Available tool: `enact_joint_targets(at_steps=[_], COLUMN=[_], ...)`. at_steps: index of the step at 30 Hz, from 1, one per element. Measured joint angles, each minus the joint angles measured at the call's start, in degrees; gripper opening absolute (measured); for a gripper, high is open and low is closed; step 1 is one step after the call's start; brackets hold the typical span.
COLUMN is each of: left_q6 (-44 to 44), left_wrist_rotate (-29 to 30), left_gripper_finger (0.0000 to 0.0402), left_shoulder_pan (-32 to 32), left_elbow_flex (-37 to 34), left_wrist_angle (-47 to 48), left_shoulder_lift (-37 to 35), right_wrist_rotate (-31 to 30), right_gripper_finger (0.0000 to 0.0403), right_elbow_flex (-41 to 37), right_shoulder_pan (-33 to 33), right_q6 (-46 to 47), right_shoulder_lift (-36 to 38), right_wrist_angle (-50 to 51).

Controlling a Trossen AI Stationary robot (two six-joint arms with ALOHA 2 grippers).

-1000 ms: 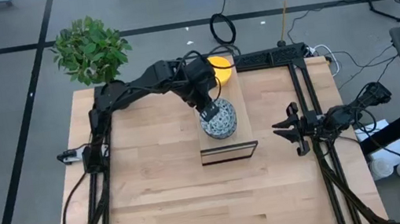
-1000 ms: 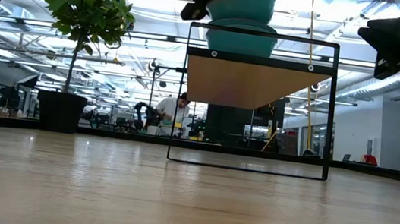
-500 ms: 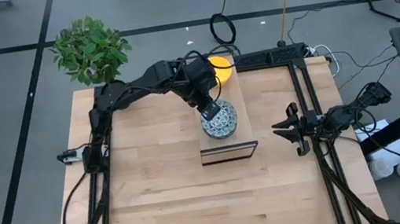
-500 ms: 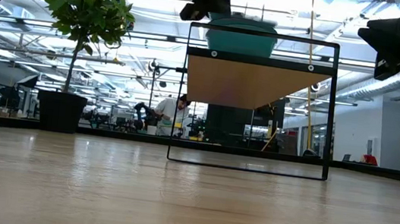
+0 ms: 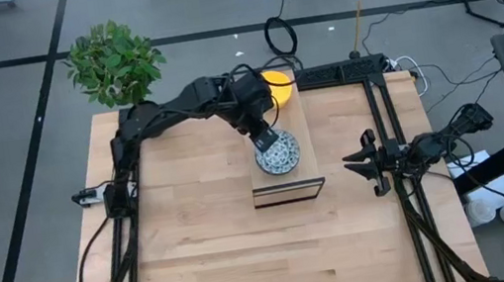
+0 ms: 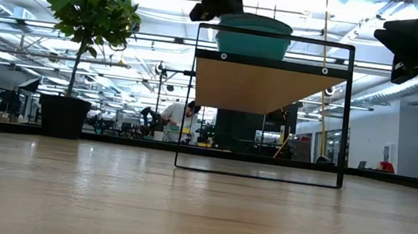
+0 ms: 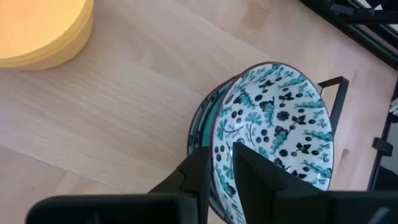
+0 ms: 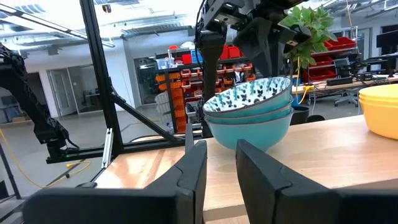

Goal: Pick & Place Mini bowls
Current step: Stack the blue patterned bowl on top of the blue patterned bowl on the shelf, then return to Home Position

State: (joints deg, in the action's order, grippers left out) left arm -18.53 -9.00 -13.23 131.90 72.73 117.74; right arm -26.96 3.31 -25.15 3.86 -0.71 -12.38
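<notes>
The stack of small round patterned bowls (image 7: 273, 134) at the centre right of the left wrist view is white inside with a dark blue and teal floral print; at the centre of the right wrist view their outsides are plain light teal-blue. The stack of plain bright yellow bowls (image 7: 40, 31) sits at the upper left. The light wooden shelf top (image 7: 124, 99) is pale tan with fine grain. The leafy potted plant (image 5: 113, 62) is green in a dark pot.
</notes>
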Motion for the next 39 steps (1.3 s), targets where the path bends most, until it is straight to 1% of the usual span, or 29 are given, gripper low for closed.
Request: enact_joint_targets(at_steps=[7,11,17,19,21,26,32,35,36,39], left_q6=[0.40,-0.40,-5.49,-6.06,-5.64,0.27,4.26,9.25,11.15,14.80], left_wrist_rotate=[-0.04,-1.32,-7.39,-9.34,-10.03,-10.05,-9.93,-9.76,-8.89,-3.31], left_gripper_finger=[0.0071,0.0072,0.0072,0.0072,0.0072,0.0072,0.0072,0.0072,0.0072,0.0072], left_shoulder_pan=[-0.63,-1.51,-3.69,-4.44,-4.88,-5.83,-8.08,-8.44,-8.48,-8.50], left_elbow_flex=[-0.02,-0.02,-0.04,-0.03,-0.02,-0.02,-0.02,-0.02,-0.02,-0.02], left_wrist_angle=[-0.14,-1.54,-1.95,-2.00,-1.88,-1.15,-0.68,3.70,5.53,13.07], left_shoulder_lift=[-2.11,-5.32,-13.05,-16.43,-20.14,-28.68,-39.44,-44.51,-46.18,-50.97], right_wrist_rotate=[0.03,0.12,0.10,0.11,0.07,0.06,0.04,0.04,0.04,0.04], right_gripper_finger=[0.0075,0.0075,0.0075,0.0075,0.0075,0.0075,0.0075,0.0075,0.0075,0.0075], right_elbow_flex=[0.00,0.00,0.00,0.00,0.00,0.00,0.00,0.00,0.00,0.00], right_shoulder_pan=[0.00,0.00,0.00,0.00,0.00,0.00,0.00,0.00,0.00,0.00], right_q6=[0.00,0.32,1.28,1.24,1.20,1.27,1.29,1.46,1.46,1.46], right_shoulder_lift=[0.00,0.02,0.01,0.00,0.02,0.00,0.00,0.00,0.00,0.00], right_wrist_angle=[0.09,0.26,0.45,0.46,0.42,0.57,0.70,0.70,0.68,0.68])
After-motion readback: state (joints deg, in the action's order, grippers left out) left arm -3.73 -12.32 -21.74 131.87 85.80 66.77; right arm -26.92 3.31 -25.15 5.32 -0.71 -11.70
